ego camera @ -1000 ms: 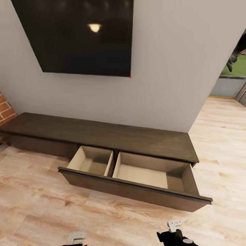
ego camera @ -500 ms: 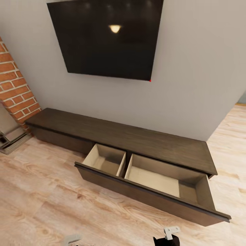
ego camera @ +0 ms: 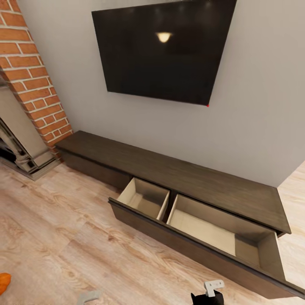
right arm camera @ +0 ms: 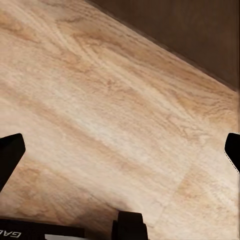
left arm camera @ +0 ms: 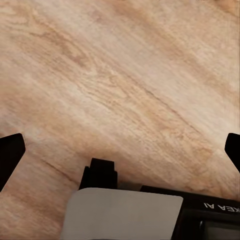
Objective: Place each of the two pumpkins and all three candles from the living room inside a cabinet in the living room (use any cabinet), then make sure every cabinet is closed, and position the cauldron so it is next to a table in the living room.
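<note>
Facing the grey wall, we note the cabinet (ego camera: 178,169), a long, low, dark-brown unit standing on the wooden floor (ego camera: 51,228) against that wall. Its pull-out drawer (ego camera: 199,220) is drawn fully forward at the right-hand portion, showing two pale compartments split by one upright divider; both compartments hold nothing we can see. The drawer front to the left of it sits flush with the body. A large black screen (ego camera: 163,51) hangs on the wall above the cabinet, with a lamp reflected in it. A red brick column (ego camera: 34,72) stands left of the cabinet, with a grey stepped base at its foot.

At the lower left edge of the head view we record a small orange object (ego camera: 3,283) on the floor, cut by the frame; we cannot tell what it is.

The left gripper (left arm camera: 120,150) has its jaws spread wide over bare floor, holding nothing. The right gripper (right arm camera: 120,150) likewise shows its jaws wide apart and unloaded, over floor just beside the dark drawer front. Part of the right arm (ego camera: 207,294) shows at the bottom of the head view.
</note>
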Controlling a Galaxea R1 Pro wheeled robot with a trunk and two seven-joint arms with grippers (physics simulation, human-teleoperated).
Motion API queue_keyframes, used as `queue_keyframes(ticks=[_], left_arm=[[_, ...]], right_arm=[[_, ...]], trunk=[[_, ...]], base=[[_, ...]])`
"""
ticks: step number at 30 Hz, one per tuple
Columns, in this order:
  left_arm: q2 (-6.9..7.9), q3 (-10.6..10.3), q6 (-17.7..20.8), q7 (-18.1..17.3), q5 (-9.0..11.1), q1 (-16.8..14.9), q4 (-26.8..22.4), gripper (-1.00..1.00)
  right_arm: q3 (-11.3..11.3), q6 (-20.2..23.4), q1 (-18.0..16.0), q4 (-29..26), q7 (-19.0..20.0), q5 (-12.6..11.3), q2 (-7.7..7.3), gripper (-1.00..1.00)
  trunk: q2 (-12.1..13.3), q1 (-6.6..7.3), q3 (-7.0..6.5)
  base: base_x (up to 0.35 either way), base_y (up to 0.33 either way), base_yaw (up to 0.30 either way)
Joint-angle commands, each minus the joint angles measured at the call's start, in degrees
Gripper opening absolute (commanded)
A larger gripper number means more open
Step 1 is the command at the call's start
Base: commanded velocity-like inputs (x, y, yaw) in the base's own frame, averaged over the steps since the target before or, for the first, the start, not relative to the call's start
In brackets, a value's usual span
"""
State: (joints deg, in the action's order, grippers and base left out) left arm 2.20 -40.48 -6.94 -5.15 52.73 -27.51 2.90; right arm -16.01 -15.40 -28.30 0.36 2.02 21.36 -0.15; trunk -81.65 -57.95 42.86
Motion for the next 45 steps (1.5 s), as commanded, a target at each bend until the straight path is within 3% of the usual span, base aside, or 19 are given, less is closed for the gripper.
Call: queue_keyframes(ticks=[1, 15, 27, 45], left_arm=[[0.00, -0.01, 0.00, 0.00, 0.00, 0.00, 0.00, 1.00], [0.00, -0.01, 0.00, -0.03, 0.00, 0.00, 0.00, 1.00], [-0.01, -0.03, 0.00, -0.03, 0.00, 0.00, 0.00, 1.00], [0.00, -0.02, 0.00, -0.03, 0.00, 0.00, 0.00, 1.00]], right_arm=[[0.01, 0.01, 0.00, 0.02, 0.00, 0.00, -0.09, 1.00], [0.01, 0.01, 0.00, -0.18, 0.02, -0.52, 0.32, 1.00], [0.01, 0.01, 0.00, -0.17, -0.09, -0.61, 0.33, 1.00], [0.01, 0.01, 0.00, -0.16, -0.09, -0.62, 0.33, 1.00]], trunk=[[0.42, 0.23, -0.19], [6.03, 3.30, -2.70], [10.84, 5.94, -4.68], [10.84, 5.94, -4.26]], base=[[0.000, 0.000, 0.031], [0.000, 0.000, 0.011], [0.000, 0.000, 0.262], [0.000, 0.000, 0.287]])
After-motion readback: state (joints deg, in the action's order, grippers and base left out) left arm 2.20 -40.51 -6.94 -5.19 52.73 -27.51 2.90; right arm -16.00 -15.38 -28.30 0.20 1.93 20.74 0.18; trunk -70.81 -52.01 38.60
